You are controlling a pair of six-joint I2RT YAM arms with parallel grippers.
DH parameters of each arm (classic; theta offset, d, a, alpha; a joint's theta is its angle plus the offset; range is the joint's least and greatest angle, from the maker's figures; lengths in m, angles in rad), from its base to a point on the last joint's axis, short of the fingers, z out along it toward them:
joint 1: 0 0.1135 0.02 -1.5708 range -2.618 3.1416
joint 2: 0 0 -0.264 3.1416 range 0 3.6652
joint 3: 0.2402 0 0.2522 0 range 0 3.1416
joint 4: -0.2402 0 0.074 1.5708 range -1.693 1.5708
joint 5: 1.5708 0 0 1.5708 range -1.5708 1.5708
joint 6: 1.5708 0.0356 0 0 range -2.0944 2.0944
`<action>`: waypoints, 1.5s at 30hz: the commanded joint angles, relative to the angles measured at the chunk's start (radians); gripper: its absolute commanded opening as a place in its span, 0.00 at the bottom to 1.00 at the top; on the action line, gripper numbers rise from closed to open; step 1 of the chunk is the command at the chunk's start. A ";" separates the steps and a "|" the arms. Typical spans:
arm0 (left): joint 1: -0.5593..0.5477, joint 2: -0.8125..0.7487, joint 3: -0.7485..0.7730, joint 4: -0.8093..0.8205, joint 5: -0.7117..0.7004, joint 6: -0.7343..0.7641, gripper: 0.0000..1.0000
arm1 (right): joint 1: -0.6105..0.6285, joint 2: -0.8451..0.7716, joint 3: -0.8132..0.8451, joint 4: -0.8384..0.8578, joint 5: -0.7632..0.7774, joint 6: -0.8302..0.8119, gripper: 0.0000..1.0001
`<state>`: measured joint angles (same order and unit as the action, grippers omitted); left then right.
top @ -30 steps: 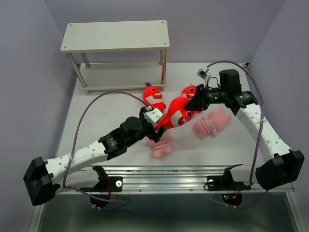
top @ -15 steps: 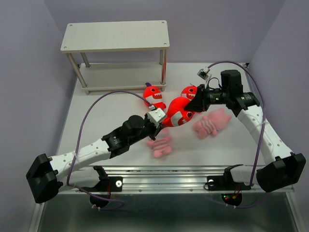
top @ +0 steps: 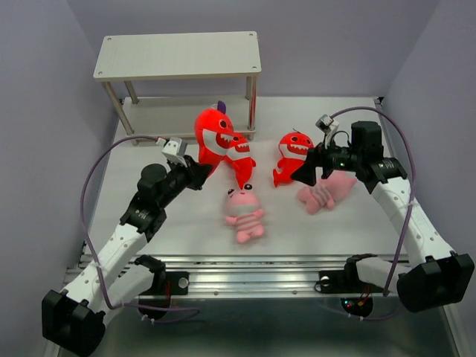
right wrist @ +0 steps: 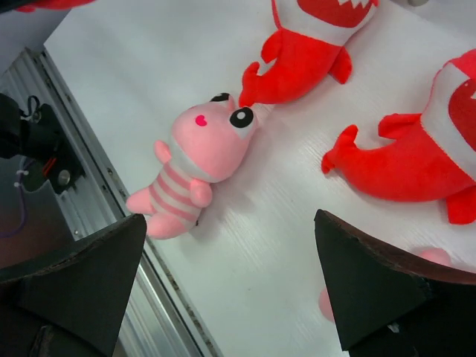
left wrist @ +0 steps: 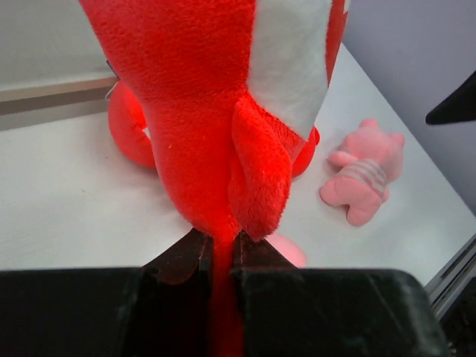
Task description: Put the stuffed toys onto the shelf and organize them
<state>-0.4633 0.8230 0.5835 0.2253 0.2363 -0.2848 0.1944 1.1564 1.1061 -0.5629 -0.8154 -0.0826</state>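
Observation:
My left gripper (top: pixel 195 172) (left wrist: pixel 221 249) is shut on the tail of a red shark (top: pixel 214 132) (left wrist: pixel 201 111), which it holds up off the table in front of the shelf (top: pixel 178 56). A second red shark (top: pixel 241 155) (right wrist: pixel 312 37) lies just behind it. A third (top: pixel 292 152) (right wrist: pixel 416 163) lies to the right, close to my right gripper (top: pixel 306 172) (right wrist: pixel 229 219), which is open and holds nothing. One pink toy (top: pixel 244 212) (right wrist: pixel 201 156) lies at centre front. Another pink toy (top: pixel 327 190) (left wrist: pixel 364 175) lies under my right arm.
The two-tier shelf stands at the back left with both boards bare; its lower board (top: pixel 186 119) sits just behind the lifted shark. A metal rail (top: pixel 260 262) runs along the table's near edge. Purple walls close in the left, right and back sides.
My left gripper shut on the shark's tail and carried it up and left toward the shelf. My right gripper let that shark go, opened wide and drew back to the right.

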 commanded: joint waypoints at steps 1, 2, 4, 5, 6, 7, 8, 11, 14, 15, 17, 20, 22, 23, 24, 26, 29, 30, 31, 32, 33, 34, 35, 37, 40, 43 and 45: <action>0.124 -0.006 0.015 0.008 0.107 -0.126 0.00 | -0.049 -0.079 -0.113 0.141 -0.011 -0.081 1.00; 0.144 0.010 0.018 0.002 0.113 -0.138 0.00 | -0.049 -0.089 -0.136 0.155 -0.024 -0.088 1.00; 0.213 0.062 0.024 0.000 0.135 -0.157 0.00 | -0.059 -0.098 -0.195 0.181 -0.068 -0.108 1.00; 0.233 0.080 0.026 0.008 0.159 -0.180 0.00 | -0.072 -0.100 -0.212 0.190 -0.089 -0.117 1.00; 0.251 0.115 0.027 0.028 0.172 -0.189 0.00 | -0.072 -0.100 -0.228 0.199 -0.134 -0.123 1.00; 0.267 0.132 0.030 0.038 0.178 -0.198 0.00 | -0.087 -0.098 -0.242 0.202 -0.155 -0.131 1.00; 0.281 0.151 0.033 0.049 0.181 -0.206 0.00 | -0.087 -0.100 -0.249 0.202 -0.168 -0.137 1.00; 0.319 0.229 0.059 0.086 0.169 -0.226 0.00 | -0.087 -0.113 -0.262 0.201 -0.197 -0.147 1.00; 0.330 0.318 0.096 0.130 0.153 -0.246 0.00 | -0.087 -0.141 -0.273 0.199 -0.243 -0.144 1.00; 0.331 0.365 0.117 0.152 0.149 -0.257 0.00 | -0.087 -0.164 -0.282 0.199 -0.238 -0.152 1.00; 0.331 0.415 0.144 0.169 0.143 -0.266 0.00 | -0.087 -0.182 -0.288 0.201 -0.219 -0.158 1.00; 0.331 0.505 0.199 0.207 0.141 -0.290 0.00 | -0.087 -0.193 -0.292 0.199 -0.199 -0.161 1.00; 0.331 0.571 0.245 0.226 0.141 -0.301 0.00 | -0.087 -0.196 -0.292 0.199 -0.199 -0.161 1.00; 0.331 0.593 0.263 0.230 0.144 -0.309 0.00 | -0.087 -0.198 -0.295 0.199 -0.199 -0.163 1.00; 0.331 0.638 0.297 0.238 0.149 -0.315 0.00 | -0.087 -0.198 -0.296 0.199 -0.194 -0.164 1.00; 0.331 0.685 0.334 0.241 0.155 -0.323 0.00 | -0.087 -0.199 -0.298 0.199 -0.192 -0.166 1.00; 0.331 0.768 0.410 0.244 0.167 -0.332 0.00 | -0.087 -0.199 -0.301 0.199 -0.191 -0.166 1.00; 0.330 0.786 0.445 0.243 0.170 -0.332 0.00 | -0.087 -0.199 -0.302 0.199 -0.192 -0.167 1.00; 0.330 0.820 0.463 0.244 0.172 -0.330 0.00 | -0.087 -0.204 -0.304 0.199 -0.192 -0.169 1.00; 0.330 0.834 0.478 0.244 0.172 -0.327 0.00 | -0.087 -0.204 -0.305 0.199 -0.194 -0.171 1.00; 0.330 0.846 0.495 0.244 0.170 -0.326 0.00 | -0.087 -0.205 -0.305 0.199 -0.194 -0.171 1.00; 0.328 0.872 0.522 0.244 0.172 -0.321 0.00 | -0.087 -0.204 -0.305 0.199 -0.199 -0.172 1.00; 0.327 0.886 0.539 0.244 0.173 -0.318 0.00 | -0.087 -0.202 -0.307 0.198 -0.199 -0.172 1.00; 0.321 0.925 0.581 0.243 0.182 -0.310 0.00 | -0.087 -0.202 -0.307 0.198 -0.202 -0.174 1.00; 0.307 0.988 0.639 0.243 0.204 -0.306 0.00 | -0.087 -0.199 -0.305 0.199 -0.203 -0.175 1.00; 0.290 1.056 0.696 0.243 0.233 -0.315 0.00 | -0.087 -0.195 -0.308 0.199 -0.206 -0.178 1.00; 0.279 1.096 0.731 0.244 0.238 -0.321 0.00 | -0.087 -0.192 -0.308 0.198 -0.208 -0.180 1.00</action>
<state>-0.1574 1.8751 1.2293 0.4164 0.4244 -0.6086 0.1116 0.9691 0.8028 -0.4080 -1.0016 -0.2420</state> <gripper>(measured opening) 0.200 0.998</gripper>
